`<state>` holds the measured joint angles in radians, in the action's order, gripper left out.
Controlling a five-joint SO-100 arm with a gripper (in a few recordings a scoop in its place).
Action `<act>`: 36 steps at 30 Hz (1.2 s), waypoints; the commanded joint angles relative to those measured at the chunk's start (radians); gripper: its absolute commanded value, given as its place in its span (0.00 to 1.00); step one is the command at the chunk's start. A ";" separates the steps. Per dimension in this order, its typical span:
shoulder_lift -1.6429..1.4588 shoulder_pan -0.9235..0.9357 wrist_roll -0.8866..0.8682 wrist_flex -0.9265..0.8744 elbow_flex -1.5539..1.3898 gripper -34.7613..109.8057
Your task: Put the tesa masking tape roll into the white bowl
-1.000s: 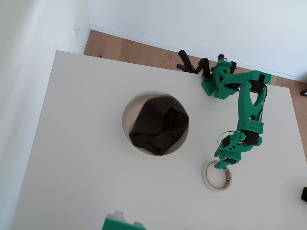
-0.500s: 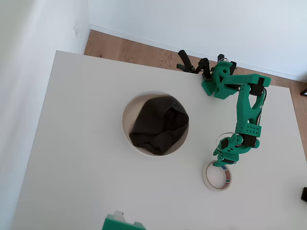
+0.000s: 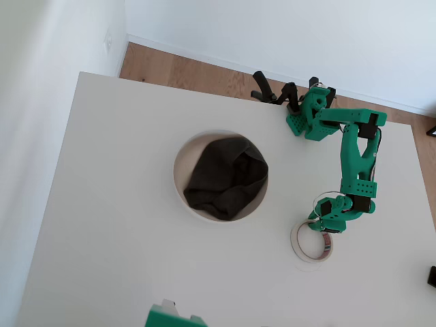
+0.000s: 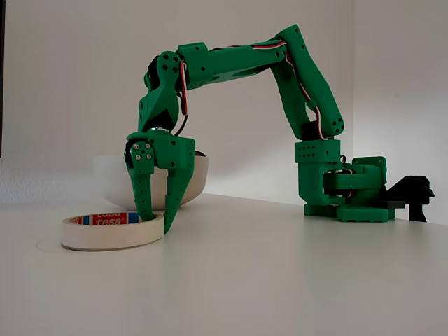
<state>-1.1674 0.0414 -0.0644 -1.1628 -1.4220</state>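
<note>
So in the overhead view, going from the left: the white surface takes up most of the shot, with a bit of wooden floor showing along its far edge. Roughly in the middle sits the white bowl, and there's a dark grey cloth bunched up inside it, covering most of the bottom. At the bottom edge a green block pokes into the picture.

Further right and nearer the camera than the bowl is the tesa masking tape roll, lying flat on the surface and well apart from the bowl. The green arm has its base at the far edge of the surface and bends down over the roll, with the end effector right at the roll's far rim.

The fixed view is low and side-on. On the left the tape roll lies flat with the red and blue tesa print visible on the inner core. The end effector points straight down with its fingers nearly closed: one fingertip is down inside the ring's hole, the other is outside the wall, so the roll's edge is between them. Fingers are clamped on it as far as I can see. The bowl is behind the end effector, and the arm's base stands at the right.
</note>
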 commanded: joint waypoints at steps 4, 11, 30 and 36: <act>-0.044 -0.002 -0.029 0.005 0.041 0.18; -0.204 -0.003 -0.028 -0.023 0.078 0.18; -0.583 0.448 0.034 -0.285 0.451 0.18; -0.598 0.755 0.069 -0.204 0.466 0.18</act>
<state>-1.6598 0.6305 -0.0077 -1.4067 -1.0262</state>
